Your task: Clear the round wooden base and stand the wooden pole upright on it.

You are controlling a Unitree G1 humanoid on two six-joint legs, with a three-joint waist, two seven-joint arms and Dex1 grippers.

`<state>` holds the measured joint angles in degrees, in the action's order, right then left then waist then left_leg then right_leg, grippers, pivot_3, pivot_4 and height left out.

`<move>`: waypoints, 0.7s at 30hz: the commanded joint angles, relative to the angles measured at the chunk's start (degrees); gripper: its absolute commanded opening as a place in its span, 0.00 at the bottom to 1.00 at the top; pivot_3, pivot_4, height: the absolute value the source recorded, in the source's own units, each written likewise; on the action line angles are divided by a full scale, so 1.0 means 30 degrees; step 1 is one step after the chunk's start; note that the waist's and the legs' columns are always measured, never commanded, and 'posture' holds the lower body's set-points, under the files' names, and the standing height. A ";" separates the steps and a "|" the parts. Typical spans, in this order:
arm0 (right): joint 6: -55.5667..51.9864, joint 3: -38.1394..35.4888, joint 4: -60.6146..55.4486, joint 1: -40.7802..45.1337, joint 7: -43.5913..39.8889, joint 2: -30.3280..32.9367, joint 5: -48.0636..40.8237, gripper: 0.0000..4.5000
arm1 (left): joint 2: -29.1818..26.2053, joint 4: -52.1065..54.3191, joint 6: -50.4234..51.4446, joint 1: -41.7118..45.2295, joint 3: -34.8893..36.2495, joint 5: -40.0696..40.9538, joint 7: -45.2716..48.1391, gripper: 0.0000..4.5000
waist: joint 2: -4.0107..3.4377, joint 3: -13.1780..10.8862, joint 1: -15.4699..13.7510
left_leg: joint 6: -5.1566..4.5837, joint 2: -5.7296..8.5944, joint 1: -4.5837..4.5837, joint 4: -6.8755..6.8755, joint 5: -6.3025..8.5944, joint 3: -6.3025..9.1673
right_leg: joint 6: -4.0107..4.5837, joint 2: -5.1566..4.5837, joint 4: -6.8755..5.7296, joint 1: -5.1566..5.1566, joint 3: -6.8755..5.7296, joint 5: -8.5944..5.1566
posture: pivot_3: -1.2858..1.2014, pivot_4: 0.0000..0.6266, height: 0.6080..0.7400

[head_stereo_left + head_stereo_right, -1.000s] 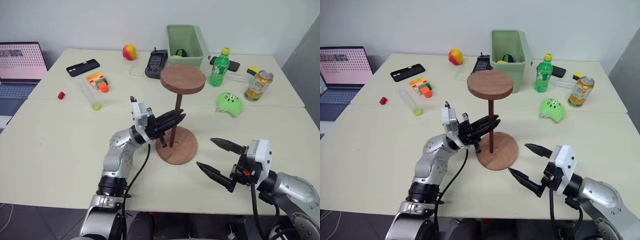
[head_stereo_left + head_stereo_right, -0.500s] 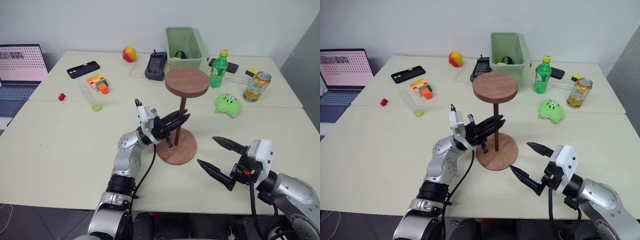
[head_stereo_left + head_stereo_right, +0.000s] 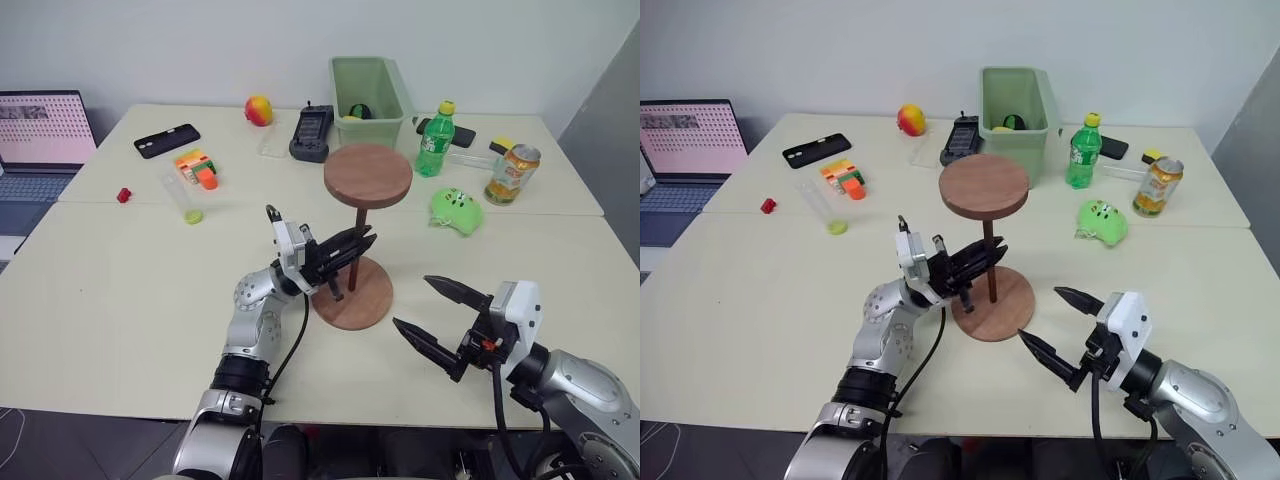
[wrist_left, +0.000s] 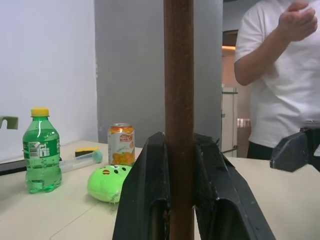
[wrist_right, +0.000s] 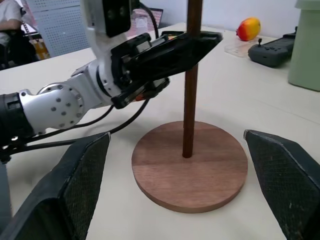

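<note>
- The base (image 3: 350,294) lies bare on the bench (image 3: 120,280); the pole (image 5: 191,75) stands upright with its foot at the base's centre hole, disc end up.
- Left tool (image 3: 352,248) pinches the pole; right tool (image 3: 436,321) hangs spread just beside the base.
- Left to do, likely: seat the pole fully and let go.
- Counted: one base, one pole, two tools, one bottle (image 3: 436,138), one can (image 3: 512,171).

Office or lab: pale work tables (image 3: 120,290), open laptop (image 3: 40,135), plain walls.
</note>
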<state>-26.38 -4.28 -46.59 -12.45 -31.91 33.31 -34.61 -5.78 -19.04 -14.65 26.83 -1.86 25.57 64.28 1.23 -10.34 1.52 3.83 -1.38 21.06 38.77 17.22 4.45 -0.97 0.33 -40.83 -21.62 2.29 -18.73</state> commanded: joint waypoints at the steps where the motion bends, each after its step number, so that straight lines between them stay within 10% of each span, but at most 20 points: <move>1: -0.0130 -0.0211 -0.0911 0.0168 0.0364 0.0058 -0.0159 1.00 | -0.0878 -0.1480 -0.0125 -0.0975 -0.0279 -0.1103 0.0204 0.06 | 0.0000 0.0044 0.0009 | -0.0002 -0.0001 -0.0074 -0.0020 0.0002 0.0000 | -0.0001 0.0002 0.0029 0.0079 -0.0001 -0.0002 | 0.52 0.24 1.00; 17: -0.0598 -0.0233 -0.0886 0.0275 0.0579 0.0235 -0.0377 1.00 | -0.1839 -0.3242 -0.1181 -0.0542 -0.0384 -0.1917 -0.1140 0.06 | -0.0043 0.0614 0.0132 | -0.0017 -0.0072 -0.0473 -0.0306 0.0013 -0.0006 | -0.0087 0.0099 0.0329 0.0518 0.0020 -0.0063 | 0.52 0.24 1.00; 21: -0.0562 -0.0099 -0.0583 0.0555 0.0274 0.0350 -0.0360 1.00 | -0.1811 -0.2072 -0.0376 -0.0504 -0.0530 -0.1575 -0.1307 0.36 | -0.0079 0.0548 0.0182 | -0.0017 -0.0073 -0.0448 -0.0310 0.0014 -0.0010 | -0.0088 0.0109 0.0327 0.0478 0.0040 -0.0064 | 0.52 0.24 1.00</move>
<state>-28.40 -4.32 -47.40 -12.17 -30.39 33.85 -35.07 -11.07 -26.75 -17.00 25.17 -3.73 21.22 61.37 1.00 -8.69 2.06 3.78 -1.60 19.79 37.84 17.26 4.43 -1.24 0.66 -39.84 -20.33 2.40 -18.92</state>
